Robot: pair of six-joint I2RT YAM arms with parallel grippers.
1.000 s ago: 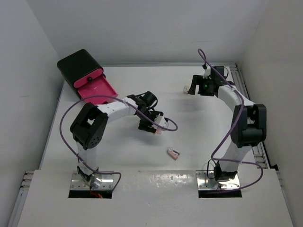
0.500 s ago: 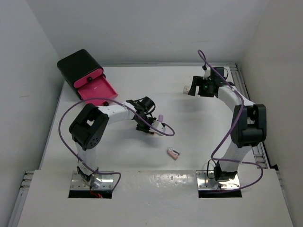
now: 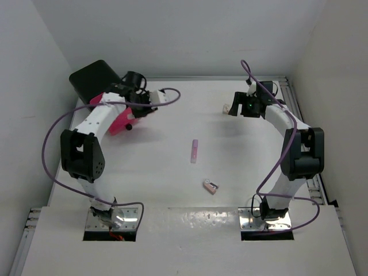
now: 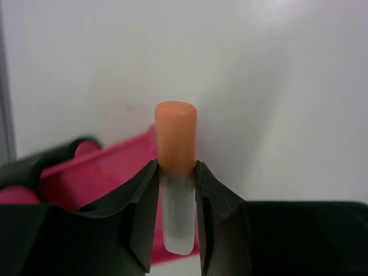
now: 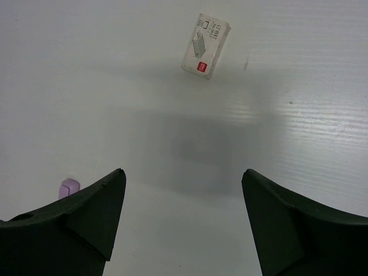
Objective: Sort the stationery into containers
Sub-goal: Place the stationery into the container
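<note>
Orange-and-white marker (image 4: 175, 172) sat clamped between left gripper (image 4: 175, 168) fingers, orange cap jutting past tips. Arm had swung from mid-table to open pink drawer (image 4: 109, 167), which lay just beyond fingertips; release likely next. Right gripper (image 5: 184, 230) had not moved, fingers spread wide and empty, staple box (image 5: 206, 45) ahead of tips.

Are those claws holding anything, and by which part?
The left gripper pinches the orange-and-white marker where its orange cap meets the white barrel. The right gripper is open, holding nothing.
</note>
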